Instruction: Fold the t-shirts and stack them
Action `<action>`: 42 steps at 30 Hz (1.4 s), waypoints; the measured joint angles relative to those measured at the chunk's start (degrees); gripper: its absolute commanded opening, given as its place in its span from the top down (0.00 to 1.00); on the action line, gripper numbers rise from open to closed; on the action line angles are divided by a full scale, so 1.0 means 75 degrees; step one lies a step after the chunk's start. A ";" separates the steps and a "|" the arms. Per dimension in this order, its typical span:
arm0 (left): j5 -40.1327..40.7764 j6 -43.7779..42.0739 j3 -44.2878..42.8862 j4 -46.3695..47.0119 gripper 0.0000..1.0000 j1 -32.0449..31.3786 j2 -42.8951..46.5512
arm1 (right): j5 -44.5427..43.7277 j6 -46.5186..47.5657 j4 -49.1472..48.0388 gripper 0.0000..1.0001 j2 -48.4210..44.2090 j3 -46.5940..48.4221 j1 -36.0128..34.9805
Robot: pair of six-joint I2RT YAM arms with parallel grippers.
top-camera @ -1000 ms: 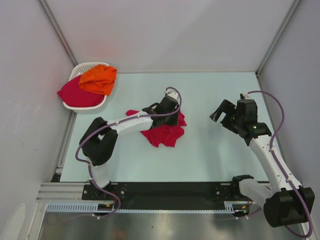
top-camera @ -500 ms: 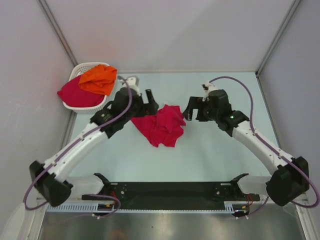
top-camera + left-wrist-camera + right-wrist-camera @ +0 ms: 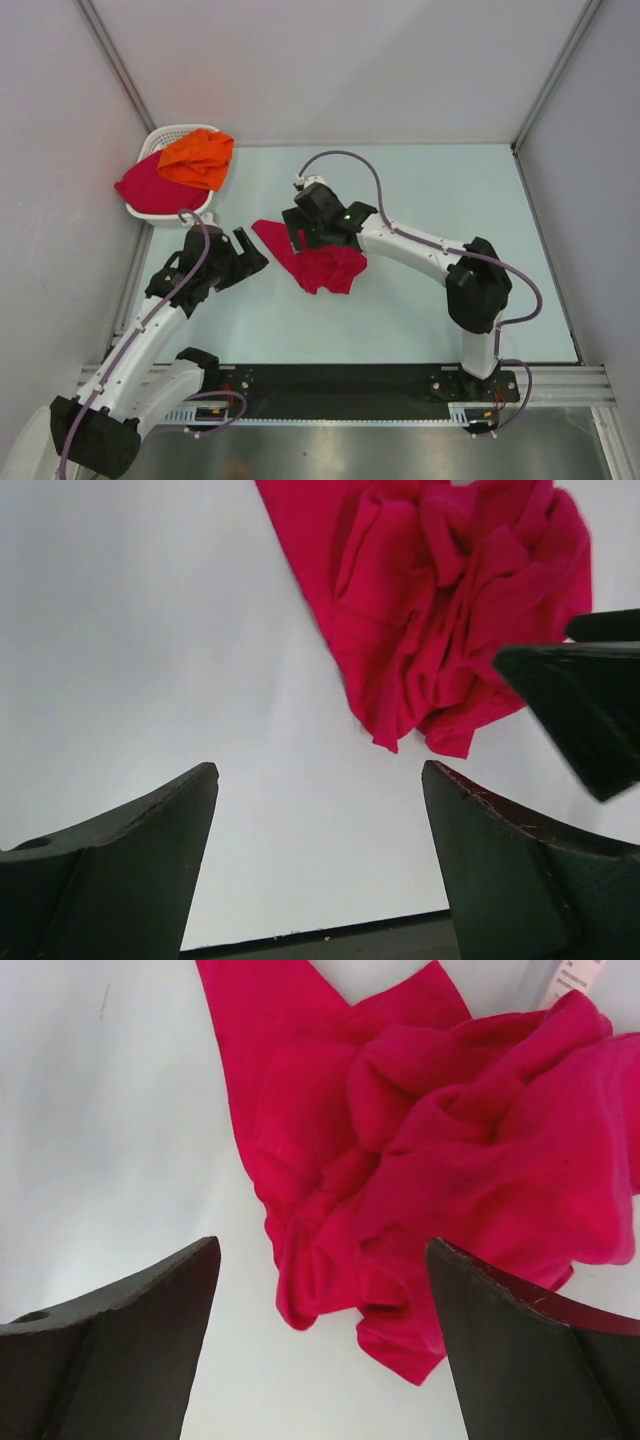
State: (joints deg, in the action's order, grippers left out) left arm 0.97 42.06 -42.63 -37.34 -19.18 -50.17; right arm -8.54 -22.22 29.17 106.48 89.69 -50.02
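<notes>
A crumpled crimson-pink t-shirt [image 3: 325,265] lies on the pale table at centre-left. My right gripper [image 3: 298,238] hovers open over its left part; in the right wrist view the shirt [image 3: 430,1140] lies bunched between and beyond the gripper's [image 3: 322,1245] spread fingers, holding nothing. My left gripper [image 3: 250,256] is open and empty left of the shirt, apart from it; its wrist view shows the gripper [image 3: 318,770] over bare table with the shirt [image 3: 450,610] ahead. Another crimson shirt [image 3: 150,185] and an orange shirt [image 3: 197,158] lie heaped in the basket.
The white slotted basket [image 3: 170,132] stands at the far left corner by the left wall. Grey walls enclose the table on three sides. A black rail [image 3: 340,378] runs along the near edge. A white label [image 3: 575,980] shows on the shirt.
The left gripper has drawn back from the shirt toward the near left. The right gripper has swung left across the shirt to its left part. The shirt lies much as before.
</notes>
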 measured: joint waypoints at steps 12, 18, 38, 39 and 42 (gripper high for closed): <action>-0.0382 -0.0009 0.0527 0.0312 0.11 0.0248 0.0149 | -0.2229 0.0064 0.1716 0.50 0.2372 0.2049 -0.0178; -0.0388 -0.0003 0.0615 0.0705 0.14 0.0312 -0.0297 | -0.2049 0.0178 0.1839 1.00 0.2372 0.1664 0.0356; -0.0562 -0.0545 -0.1527 0.2626 0.17 -0.0697 -0.4366 | -0.0667 -0.0405 0.1218 0.64 -0.3742 -0.4584 0.2876; -0.0542 -0.0560 -0.1597 0.2646 0.16 -0.0799 -0.4473 | -0.0627 -0.0504 0.1338 0.48 -0.3742 -0.4852 0.2932; -0.0347 -0.0597 -0.1795 0.2614 0.14 -0.0982 -0.4814 | -0.0472 -0.0667 0.1810 0.26 -0.3847 -0.5211 0.3115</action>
State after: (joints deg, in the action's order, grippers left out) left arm -1.63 37.58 -56.10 -17.74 -26.55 -86.28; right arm -12.08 -27.22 42.74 77.62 50.61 -26.65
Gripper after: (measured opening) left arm 0.850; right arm 0.559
